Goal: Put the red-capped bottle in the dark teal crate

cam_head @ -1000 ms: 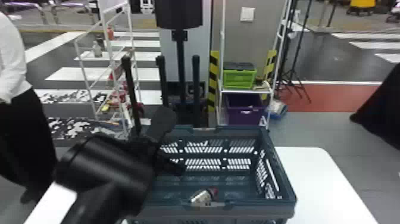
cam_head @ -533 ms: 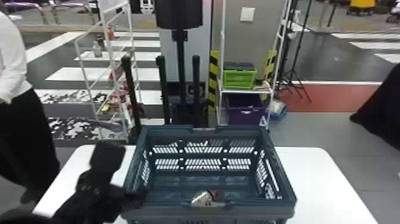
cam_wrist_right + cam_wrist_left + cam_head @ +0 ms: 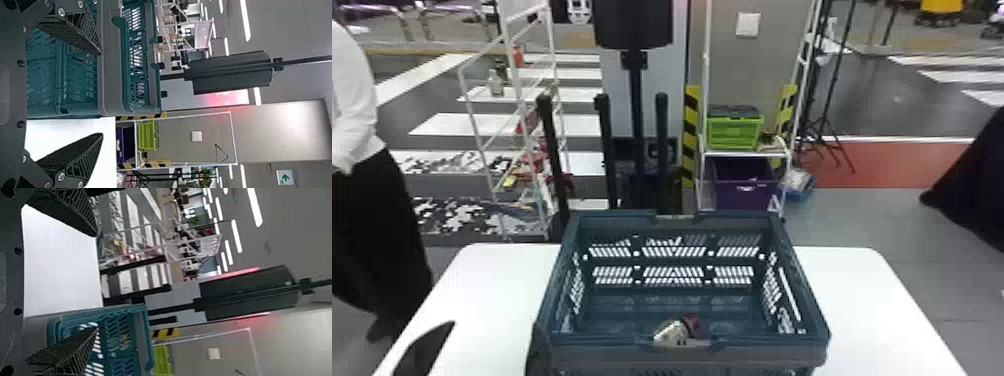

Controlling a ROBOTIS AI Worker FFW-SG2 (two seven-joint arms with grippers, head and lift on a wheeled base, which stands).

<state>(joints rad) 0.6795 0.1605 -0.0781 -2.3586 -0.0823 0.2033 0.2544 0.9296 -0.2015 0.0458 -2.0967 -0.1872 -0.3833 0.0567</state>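
1. Inside the dark teal crate (image 3: 602, 350), close by its near wall: red-capped bottle (image 3: 670, 331), tilted or lying, cap towards the robot's right. Partly screened by that wall; full resting pose cannot be told.
2. Left gripper (image 3: 95, 280): fingers spread wide, nothing between them. Over the last second, drawn from above the crate's left side back to the near left; bottle unmoved meanwhile.
3. Bearing on the task: placement judged complete, the bottle being within the walls and free of either gripper. Remaining work, by judgement, a clean withdrawal only.
4. Right gripper (image 3: 101, 94): fingers well apart, empty, at the crate's near right side.
5. Hindrance: in the head view, one left fingertip stands just beside the crate's near left corner. An inward drift could catch the rim and shift the crate; outward and back is the safer line.
6. Support: white table (image 3: 867, 300), bearing the crate.
7. Beyond the table: white-framed shelf rack (image 3: 747, 154), with lime-green folding crate (image 3: 734, 134) above and purple bin (image 3: 744, 196) below; black-and-yellow hazard strip (image 3: 691, 135) alongside. None obstructs.
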